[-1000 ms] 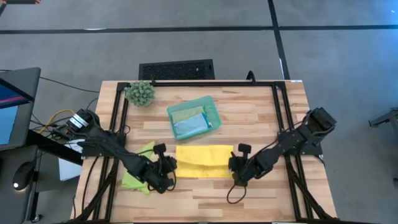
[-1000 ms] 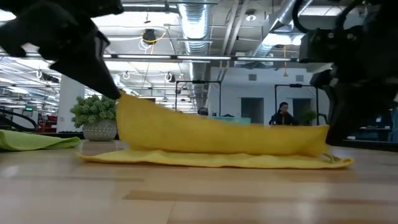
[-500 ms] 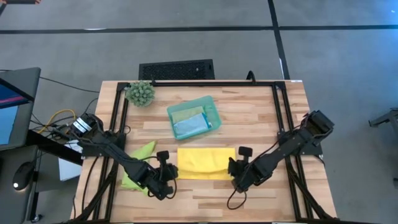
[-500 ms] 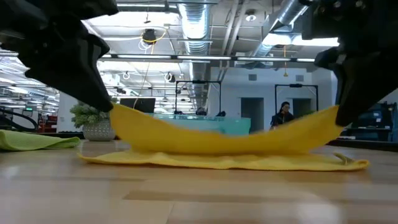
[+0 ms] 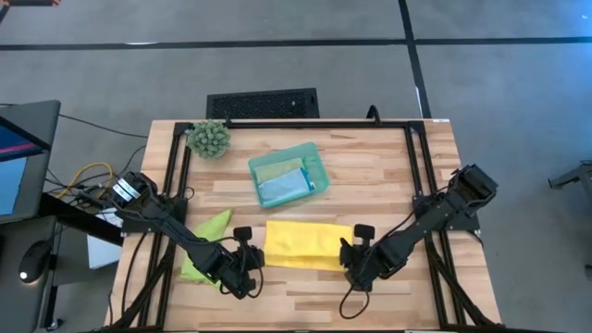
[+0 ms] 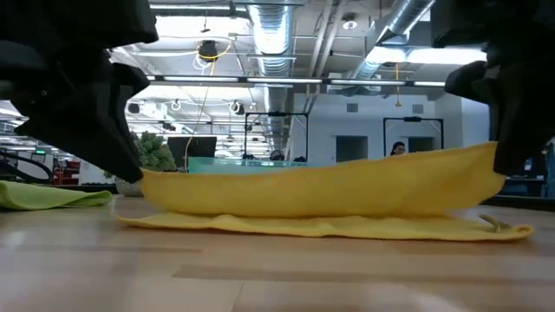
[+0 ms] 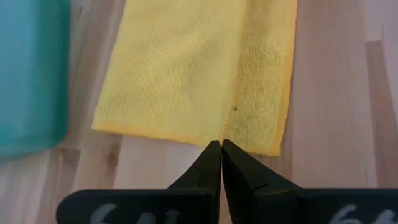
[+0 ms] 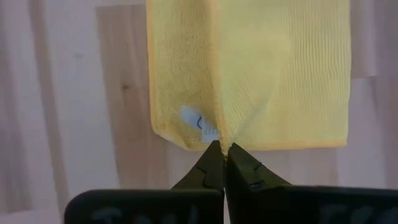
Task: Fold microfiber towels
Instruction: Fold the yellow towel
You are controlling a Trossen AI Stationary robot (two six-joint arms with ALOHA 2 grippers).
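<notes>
The yellow towel (image 5: 310, 244) lies doubled on the table's near middle. Its lower layer (image 6: 329, 227) rests flat and its upper layer (image 6: 321, 186) is held up between both grippers. My left gripper (image 5: 261, 264) is shut on the towel's left end and my right gripper (image 5: 350, 264) is shut on its right end. A lime green towel (image 5: 205, 248) lies flat on the table under my left arm. A pale sage green towel (image 5: 275, 167) and a light blue towel (image 5: 282, 188) lie in the teal tray (image 5: 317, 165). My left gripper pinches the upper layer's edge (image 7: 231, 132) at the towel's left end between its two shut fingers, slanting down from the near left. That end hangs a little above the lower layer (image 6: 143, 178). My right gripper pinches the upper layer's edge (image 8: 225, 133) at the towel's right end, beside a small white label (image 8: 198, 122), pointing steeply down. That end (image 6: 494, 160) is lifted higher than the left one, and the layer sags slightly between the two holds.
A spiky green plant ball (image 5: 209, 139) stands at the far left corner. The teal tray sits just beyond the yellow towel. Dark frame rails (image 5: 418, 176) run along the left, right and far sides. Bare wood (image 5: 305, 296) lies near the front edge.
Both grippers have carried the towel's upper layer toward the table's near edge, over the lower layer, which has stayed flat. My left gripper has sunk, lowering its end. My right gripper has risen, lifting its end off the table.
</notes>
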